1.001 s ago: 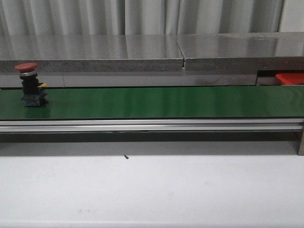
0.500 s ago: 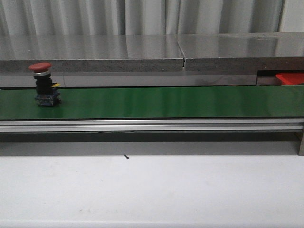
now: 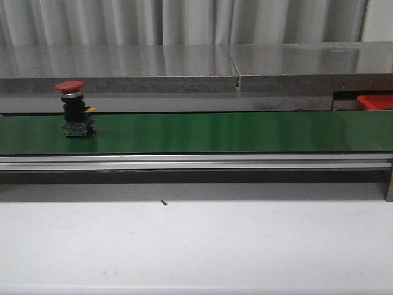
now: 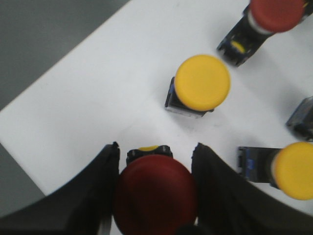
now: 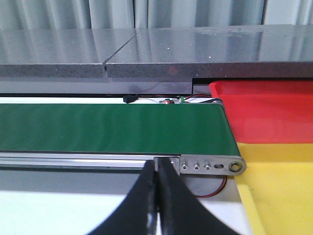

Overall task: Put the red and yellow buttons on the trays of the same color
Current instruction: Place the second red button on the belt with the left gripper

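A red button (image 3: 75, 110) rides the green conveyor belt (image 3: 233, 131) near its left end. The left gripper (image 4: 155, 169) straddles another red button (image 4: 155, 196) – contact unclear. The right gripper (image 5: 157, 196), fingers together and empty, waits by the red tray (image 5: 274, 115) and yellow tray (image 5: 279, 191).

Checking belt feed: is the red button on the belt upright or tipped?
Upright. The button stands base down on the belt, red cap on top.

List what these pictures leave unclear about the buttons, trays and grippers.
- Left gripper: the left wrist view shows its fingers beside a red button; contact is hidden by the cap.
- Red tray and yellow tray: cut off by the right wrist view's edge.
- Dark-bodied item: cropped; cap colour unseen.
- Button on the belt: too small for detail in the front view.
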Available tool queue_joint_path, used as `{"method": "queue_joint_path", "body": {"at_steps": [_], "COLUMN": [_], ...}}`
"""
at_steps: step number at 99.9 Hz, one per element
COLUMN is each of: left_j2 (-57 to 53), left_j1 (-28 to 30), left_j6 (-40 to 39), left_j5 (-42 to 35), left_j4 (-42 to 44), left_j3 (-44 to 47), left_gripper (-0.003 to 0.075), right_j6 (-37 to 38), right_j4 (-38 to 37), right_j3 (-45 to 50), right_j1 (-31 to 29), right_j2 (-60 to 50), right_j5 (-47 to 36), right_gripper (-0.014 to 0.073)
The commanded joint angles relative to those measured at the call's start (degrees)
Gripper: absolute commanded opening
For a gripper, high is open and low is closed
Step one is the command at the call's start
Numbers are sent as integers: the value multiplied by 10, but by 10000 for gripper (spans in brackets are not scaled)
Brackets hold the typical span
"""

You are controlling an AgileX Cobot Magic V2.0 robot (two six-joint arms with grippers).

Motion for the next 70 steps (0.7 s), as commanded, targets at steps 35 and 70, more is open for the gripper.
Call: {"method": "queue_joint_path", "body": {"at_steps": [35, 70], "left_j2": [-141, -65], "left_j1": [-115, -200], "left_j6": [18, 29], "left_j5": [12, 51], "left_j4": [-6, -6], "left_j3": [-29, -114], "left_gripper": [84, 84], "right_j6": [0, 0], "right_j4": [-6, -6], "right_j3": [0, 0], "right_j1": [-3, -3], "right_j2": [-10, -10], "right_j5": [-43, -43], "right_gripper": [-67, -67]}}
